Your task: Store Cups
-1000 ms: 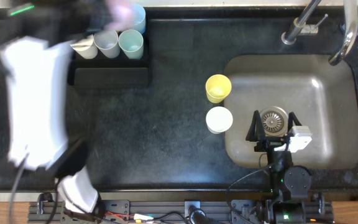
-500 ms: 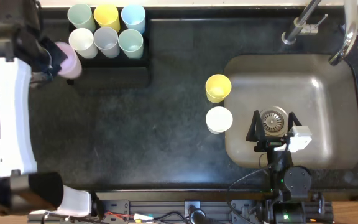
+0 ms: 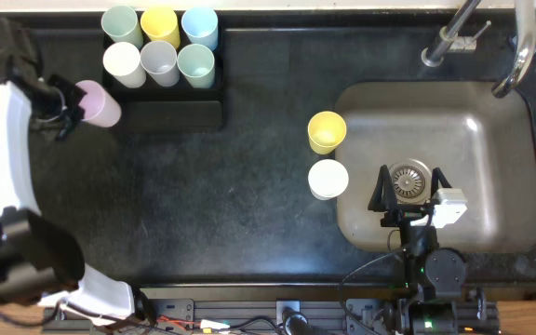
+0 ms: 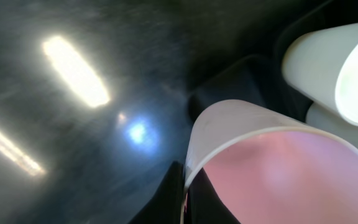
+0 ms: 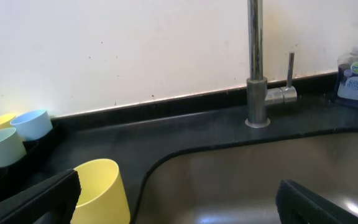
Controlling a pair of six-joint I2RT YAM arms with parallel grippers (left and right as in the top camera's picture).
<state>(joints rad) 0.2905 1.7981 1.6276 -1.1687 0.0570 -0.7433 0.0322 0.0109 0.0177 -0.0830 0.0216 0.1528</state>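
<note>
Pinching a pink cup (image 3: 100,103) by its rim, the left gripper (image 3: 61,99) hangs beside the rack (image 3: 166,116). The right gripper (image 3: 408,186) gapes empty over the sink (image 3: 491,140). The soap bottle (image 5: 357,71) wears a blue label.

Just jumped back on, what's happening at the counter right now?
The left gripper holds a pink cup beside the black rack, which already has six cups in its two back rows; the front row is free. A yellow cup and a white cup stand on the counter by the sink, not yet stored. The right gripper hangs open over the sink.
</note>
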